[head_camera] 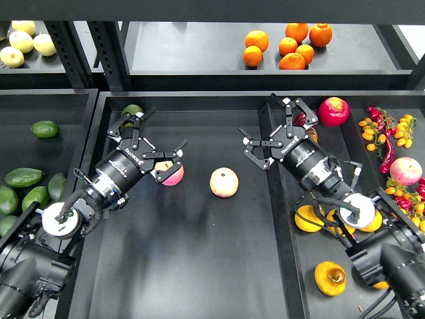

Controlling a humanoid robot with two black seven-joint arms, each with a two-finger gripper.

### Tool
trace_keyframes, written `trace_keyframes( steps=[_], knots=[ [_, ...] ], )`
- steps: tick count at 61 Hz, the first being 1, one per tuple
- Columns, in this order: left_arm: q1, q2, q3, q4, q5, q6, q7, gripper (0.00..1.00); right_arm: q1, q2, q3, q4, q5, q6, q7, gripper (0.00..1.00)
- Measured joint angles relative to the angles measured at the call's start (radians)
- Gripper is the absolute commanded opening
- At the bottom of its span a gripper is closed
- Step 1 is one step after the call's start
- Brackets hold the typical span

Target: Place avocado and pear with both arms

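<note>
Two black two-finger grippers hover over a matte black central tray (pixel 199 266), both with fingers spread wide and grasping nothing. Left gripper (pixel 147 136) partly hides a rounded green fruit (pixel 132 109) at the tray's far edge and a pink-yellow apple (pixel 172 174) just beside its fingers. Right gripper (pixel 275 129) covers something dark red that I cannot identify. One more pink-yellow apple (pixel 224 182) lies in the open between them. Dark green glossy avocado (pixel 24 177) rests in the left tray among five others, some cut off. Yellow-orange pear (pixel 330 278) with a brownish blotch lies in the right tray. Seven oranges (pixel 292 46) sit on the shelf behind.
</note>
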State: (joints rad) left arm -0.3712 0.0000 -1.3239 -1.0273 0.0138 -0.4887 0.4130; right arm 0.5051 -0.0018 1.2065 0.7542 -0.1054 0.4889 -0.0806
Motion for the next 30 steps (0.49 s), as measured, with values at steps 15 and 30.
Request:
trace_keyframes(
  steps=[15,30],
  knots=[
    [0.000,0.000,0.001,0.006,0.000,0.000,0.000,0.99,0.008,0.002,0.028,-0.061,-0.030,0.000,0.010,0.99],
    [-0.008,0.000,0.004,0.010,0.000,0.000,-0.010,0.99,0.008,0.002,0.053,-0.077,-0.031,0.000,0.010,0.99]
  ],
)
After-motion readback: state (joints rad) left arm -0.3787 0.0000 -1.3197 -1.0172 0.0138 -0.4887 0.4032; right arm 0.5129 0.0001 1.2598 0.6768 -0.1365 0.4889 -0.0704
